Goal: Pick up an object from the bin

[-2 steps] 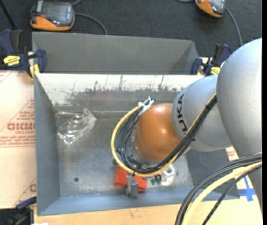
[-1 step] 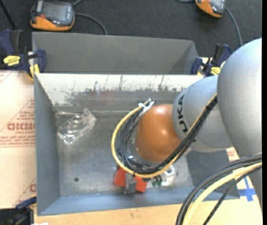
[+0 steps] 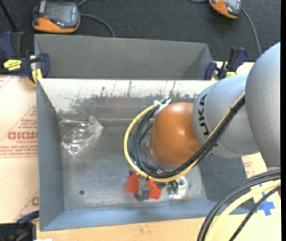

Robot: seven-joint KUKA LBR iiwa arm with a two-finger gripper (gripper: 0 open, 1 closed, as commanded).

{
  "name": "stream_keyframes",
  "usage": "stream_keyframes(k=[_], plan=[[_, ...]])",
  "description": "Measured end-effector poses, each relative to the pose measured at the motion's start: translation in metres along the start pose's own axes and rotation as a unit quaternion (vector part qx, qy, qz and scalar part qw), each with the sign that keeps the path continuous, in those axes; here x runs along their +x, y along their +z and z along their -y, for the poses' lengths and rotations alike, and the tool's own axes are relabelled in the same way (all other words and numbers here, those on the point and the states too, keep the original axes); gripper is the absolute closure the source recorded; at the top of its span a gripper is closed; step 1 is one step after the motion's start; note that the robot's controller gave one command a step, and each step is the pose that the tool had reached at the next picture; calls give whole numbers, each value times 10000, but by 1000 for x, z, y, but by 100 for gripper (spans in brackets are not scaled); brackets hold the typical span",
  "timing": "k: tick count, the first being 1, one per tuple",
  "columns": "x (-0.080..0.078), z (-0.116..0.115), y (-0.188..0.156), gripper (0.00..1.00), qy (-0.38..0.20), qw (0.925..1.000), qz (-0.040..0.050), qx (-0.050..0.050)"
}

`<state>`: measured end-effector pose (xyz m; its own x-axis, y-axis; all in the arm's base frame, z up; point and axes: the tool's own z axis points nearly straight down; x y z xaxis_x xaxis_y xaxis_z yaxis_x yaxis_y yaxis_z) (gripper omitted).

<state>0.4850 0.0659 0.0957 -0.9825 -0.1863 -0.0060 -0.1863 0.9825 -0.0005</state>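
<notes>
Clear plastic piece [image 3: 81,134] lies alone at the left of the bin [image 3: 47,159], while at the front middle the gripper [image 3: 143,189] sits low at a red thing [image 3: 132,184], a green-and-white bit [image 3: 177,187] just to its right; this looks like the grasp stage, though I can't tell how wide it is open or whether it grips anything, so next it needs a firm close and a clean lift.

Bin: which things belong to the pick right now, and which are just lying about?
In the job: gripper, low at the front of the grey metal bin; red blocky pieces beside it.
Lying about: clear moulded plastic shell, far left; small green-and-white thing, right of the gripper.
</notes>
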Motion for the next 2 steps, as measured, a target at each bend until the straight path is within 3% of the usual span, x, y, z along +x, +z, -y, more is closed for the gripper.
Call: stream_keyframes(k=[1,2], plan=[[-43,9,-103,100,537,9986,36,-1],[-40,-37,-214,100,525,9986,32,-7]])
